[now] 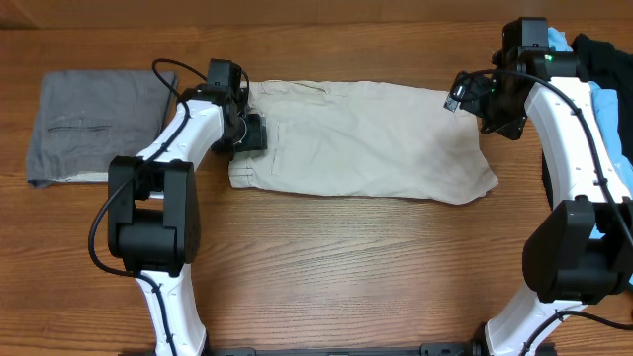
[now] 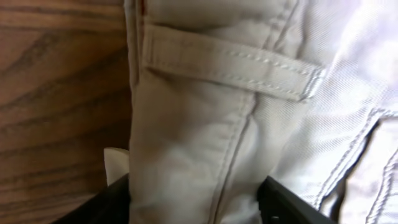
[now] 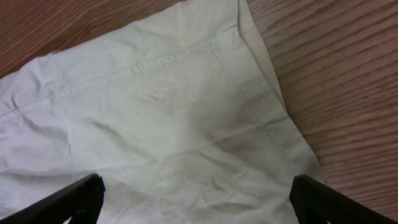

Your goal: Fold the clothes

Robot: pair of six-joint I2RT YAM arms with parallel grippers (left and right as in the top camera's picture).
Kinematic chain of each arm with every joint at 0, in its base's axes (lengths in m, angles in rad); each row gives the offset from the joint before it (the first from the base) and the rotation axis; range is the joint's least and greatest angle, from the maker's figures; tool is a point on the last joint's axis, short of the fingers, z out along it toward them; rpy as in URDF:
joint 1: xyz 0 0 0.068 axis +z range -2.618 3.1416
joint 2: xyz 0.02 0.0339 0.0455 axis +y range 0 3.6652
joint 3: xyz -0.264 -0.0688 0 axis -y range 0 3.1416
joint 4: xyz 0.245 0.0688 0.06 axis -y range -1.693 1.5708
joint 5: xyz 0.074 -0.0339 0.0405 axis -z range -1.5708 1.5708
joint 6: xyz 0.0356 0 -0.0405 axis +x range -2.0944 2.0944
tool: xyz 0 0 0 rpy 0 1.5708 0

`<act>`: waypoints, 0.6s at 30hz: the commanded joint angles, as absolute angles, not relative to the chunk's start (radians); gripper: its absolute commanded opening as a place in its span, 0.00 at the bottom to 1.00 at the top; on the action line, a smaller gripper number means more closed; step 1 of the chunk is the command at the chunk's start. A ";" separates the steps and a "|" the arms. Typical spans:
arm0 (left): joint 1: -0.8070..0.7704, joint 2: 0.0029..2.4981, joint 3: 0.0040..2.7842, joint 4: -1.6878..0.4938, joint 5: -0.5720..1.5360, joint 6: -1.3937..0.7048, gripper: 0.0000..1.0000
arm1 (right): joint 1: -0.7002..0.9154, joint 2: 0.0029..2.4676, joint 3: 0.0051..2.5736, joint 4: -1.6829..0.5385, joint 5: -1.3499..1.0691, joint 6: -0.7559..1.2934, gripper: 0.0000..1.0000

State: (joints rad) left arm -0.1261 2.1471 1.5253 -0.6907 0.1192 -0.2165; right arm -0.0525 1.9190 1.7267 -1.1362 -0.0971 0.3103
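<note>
The pale beige shorts (image 1: 366, 138) lie flat across the middle of the table, waistband to the left and leg hems to the right. My left gripper (image 1: 249, 133) is at the waistband end. In the left wrist view its fingers (image 2: 193, 205) are closing on a bunched fold of the shorts (image 2: 217, 124), below a belt loop (image 2: 230, 62), with a small white tag (image 2: 116, 165) beside the left finger. My right gripper (image 1: 460, 96) is at the far hem corner. In the right wrist view it (image 3: 196, 199) is wide open just above the shorts (image 3: 155, 106) and holds nothing.
A folded grey garment (image 1: 89, 124) lies at the far left of the table. A pile of blue and black clothes (image 1: 603, 59) sits at the right edge, behind my right arm. Bare wood runs along the front of the table (image 1: 346, 267).
</note>
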 commanded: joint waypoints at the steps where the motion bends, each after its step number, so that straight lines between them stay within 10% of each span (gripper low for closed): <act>1: -0.139 2.206 1.455 -0.673 0.123 -0.244 0.60 | -0.057 1.920 1.734 -1.131 -0.091 0.307 1.00; 14: -0.138 2.206 1.420 -0.661 0.123 -0.243 0.06 | -0.057 1.920 1.734 -1.131 -0.090 0.307 1.00; 18: -0.138 2.206 1.424 -0.669 0.117 -0.228 0.04 | -0.057 1.920 1.734 -1.131 -0.090 0.307 1.00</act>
